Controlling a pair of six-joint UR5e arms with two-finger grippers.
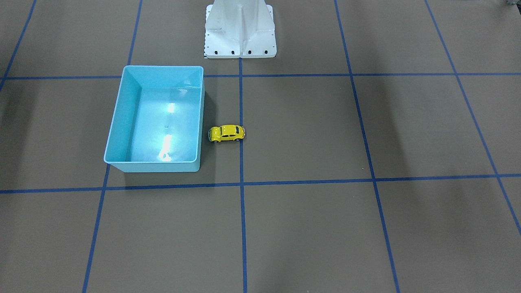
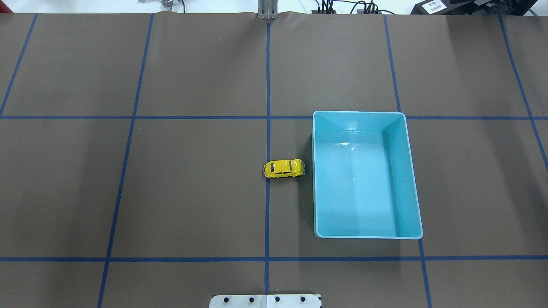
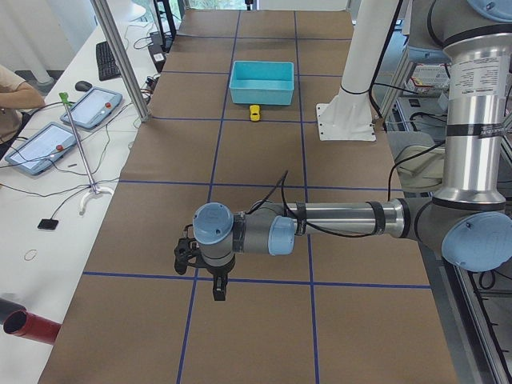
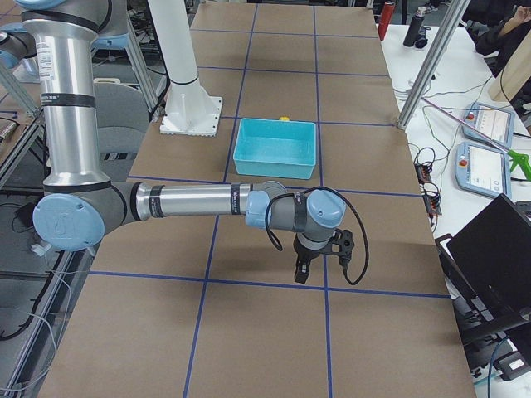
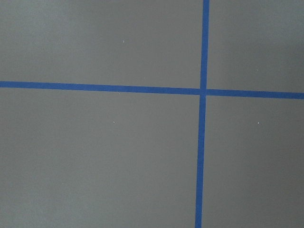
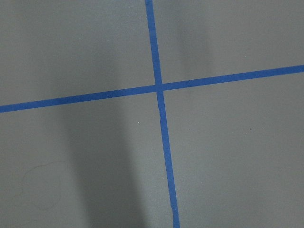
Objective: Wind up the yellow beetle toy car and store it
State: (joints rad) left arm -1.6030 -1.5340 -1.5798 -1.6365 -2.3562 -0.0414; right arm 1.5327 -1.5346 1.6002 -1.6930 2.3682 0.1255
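Yellow beetle toy car is sitting upright on its wheels on the counter, near the middle, not in the bin.

Counter is showing brown covering with a grid of blue tape lines.

Left arm is reaching out low over the left end of the counter, wrist pointing down, well apart from car and bin. Left jaws are showing only in the side view, so cannot tell if spread or pressed together. Its wrist camera is showing only bare counter and a tape crossing.

Right arm is doing the same over the right end, also well apart from car and bin. Right jaws are again showing only from the side, so cannot tell their state. Its wrist camera is showing another tape crossing.

White robot base is standing at the near edge, on the centre line.

Light-blue bin is sitting open-topped just right of centre in the overhead view, nothing lying inside, light glaring off its floor.

Car is lying lengthwise across the counter, just left of the bin's left wall in the overhead view, small gap between them, not touching. Its far-from-bin end is resting over the centre tape line. In the side views car is appearing tiny next to the bin.
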